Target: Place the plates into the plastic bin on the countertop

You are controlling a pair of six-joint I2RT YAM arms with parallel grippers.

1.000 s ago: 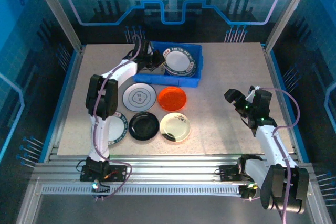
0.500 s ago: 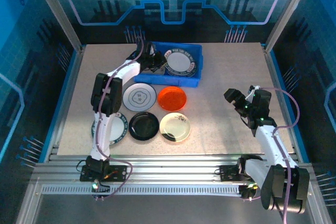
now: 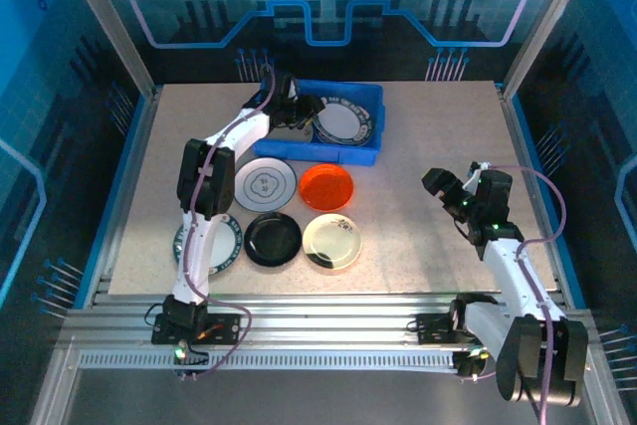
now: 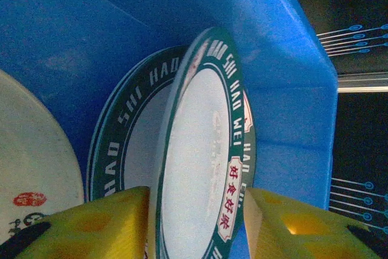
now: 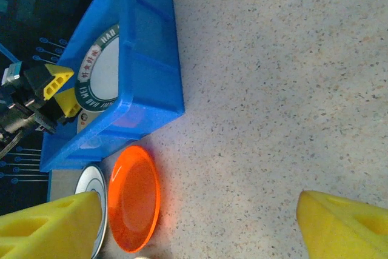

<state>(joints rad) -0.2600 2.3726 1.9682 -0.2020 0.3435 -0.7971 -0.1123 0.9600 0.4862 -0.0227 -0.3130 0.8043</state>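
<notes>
Left tool (image 4: 195, 191) has spread around tilted plate (image 4: 206, 150) in bin (image 4: 291, 89); right tool (image 5: 199, 201) spread.

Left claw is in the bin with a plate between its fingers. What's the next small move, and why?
Probably open the left claw fully: the green-rimmed plate leans tilted over a second plate inside the bin, so releasing should let it settle flat.

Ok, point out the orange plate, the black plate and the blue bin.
orange plate (image 3: 327, 186): top external view, centre of its well.
black plate (image 3: 273, 239): top external view, centre of the dish.
blue bin (image 3: 343, 156): top external view, its near side wall.
</notes>
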